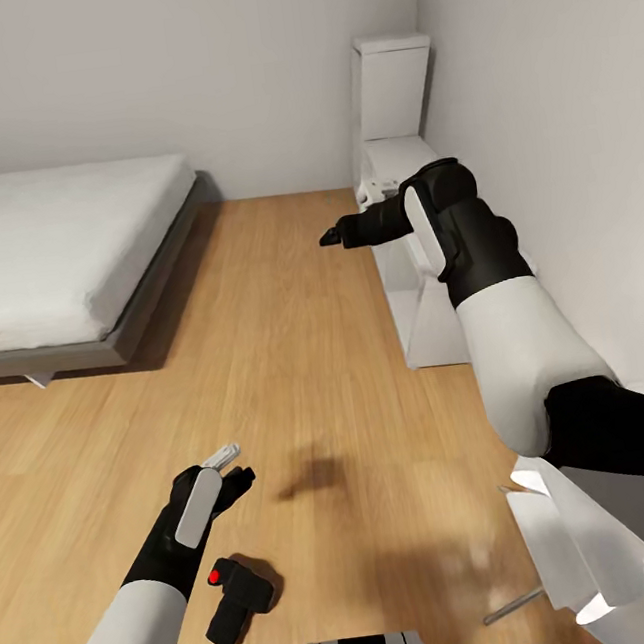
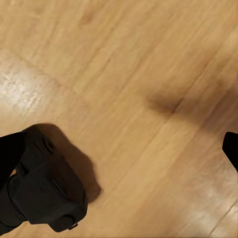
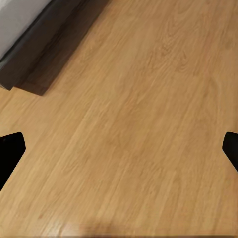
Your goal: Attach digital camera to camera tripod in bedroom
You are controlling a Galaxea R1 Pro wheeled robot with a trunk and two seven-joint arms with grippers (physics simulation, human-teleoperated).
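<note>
Grey bed [image 1: 62,253] by the wall, white shelves [image 1: 397,152] opposite.

One high head camera, two low wrist cameras.
The head view looks forward and down over the wood floor [image 1: 297,365] toward the bed [image 1: 61,243]; both wrist views face the same floor close up, the right one sharing the bed's edge [image 3: 34,54].

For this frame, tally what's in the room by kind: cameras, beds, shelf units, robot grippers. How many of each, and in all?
Digital camera: 1, lying on the wood floor
Bed: 1
White shelf unit: 1
Grippers: 2, left gripper and right gripper, both with fingers apart
Total: 5
</note>
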